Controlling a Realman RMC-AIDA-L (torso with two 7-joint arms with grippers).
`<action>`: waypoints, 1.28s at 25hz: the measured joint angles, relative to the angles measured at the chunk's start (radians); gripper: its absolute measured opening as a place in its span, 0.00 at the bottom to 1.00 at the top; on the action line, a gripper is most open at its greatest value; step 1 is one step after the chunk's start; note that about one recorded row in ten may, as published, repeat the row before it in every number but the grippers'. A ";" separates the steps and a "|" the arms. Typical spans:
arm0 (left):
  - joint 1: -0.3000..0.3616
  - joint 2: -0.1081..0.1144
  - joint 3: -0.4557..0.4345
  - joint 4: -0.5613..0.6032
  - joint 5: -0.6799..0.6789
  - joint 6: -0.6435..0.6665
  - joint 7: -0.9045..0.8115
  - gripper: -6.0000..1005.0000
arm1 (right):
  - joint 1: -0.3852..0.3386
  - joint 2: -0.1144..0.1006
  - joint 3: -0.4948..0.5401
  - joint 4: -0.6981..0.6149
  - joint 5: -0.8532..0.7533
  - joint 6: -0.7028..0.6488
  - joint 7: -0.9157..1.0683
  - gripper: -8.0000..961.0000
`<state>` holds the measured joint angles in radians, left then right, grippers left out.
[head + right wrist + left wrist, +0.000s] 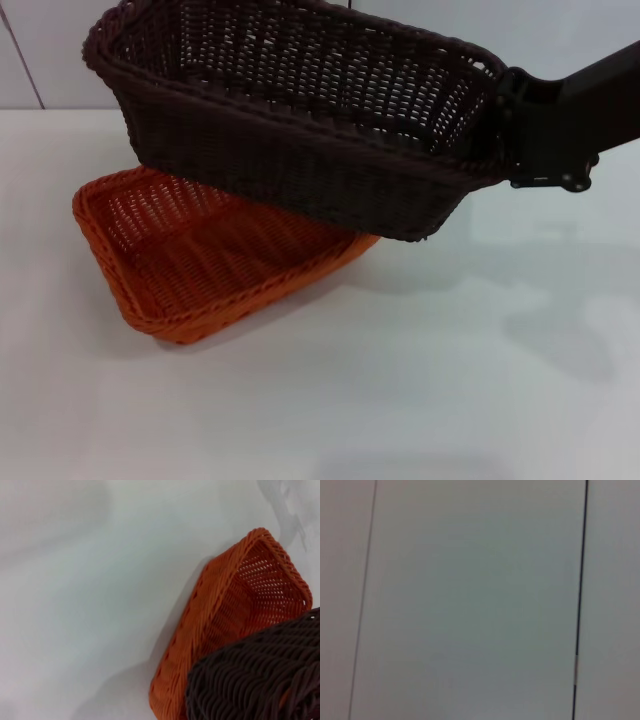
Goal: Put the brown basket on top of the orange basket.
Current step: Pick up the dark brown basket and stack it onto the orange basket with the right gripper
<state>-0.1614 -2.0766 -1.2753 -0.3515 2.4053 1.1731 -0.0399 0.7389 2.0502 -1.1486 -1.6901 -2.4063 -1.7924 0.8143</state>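
The brown basket (300, 120) hangs in the air, tilted, above and partly over the orange basket (190, 255), which rests on the white table. My right gripper (505, 125) comes in from the right and is shut on the brown basket's right rim. In the right wrist view the brown basket (255, 680) covers one end of the orange basket (235, 610). The two baskets look apart, the brown one above. My left gripper is out of view; its wrist view shows only a pale flat surface with thin dark lines.
The white table (400, 380) spreads around the baskets, with my right arm's shadow on it at the right. A pale wall stands behind the table.
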 joint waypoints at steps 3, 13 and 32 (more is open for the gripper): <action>0.000 0.000 0.011 0.000 0.000 0.000 0.000 0.78 | 0.036 -0.008 0.040 0.094 -0.004 0.013 -0.104 0.17; -0.001 -0.002 0.030 0.000 0.000 -0.006 -0.010 0.78 | 0.169 -0.047 0.112 0.429 -0.041 0.182 -0.398 0.17; -0.011 -0.002 0.044 -0.010 -0.066 0.040 -0.024 0.78 | 0.257 -0.071 0.159 0.675 -0.037 0.297 -0.686 0.17</action>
<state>-0.1727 -2.0785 -1.2310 -0.3619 2.3397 1.2130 -0.0639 0.9954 1.9791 -0.9897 -1.0152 -2.4431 -1.4953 0.1279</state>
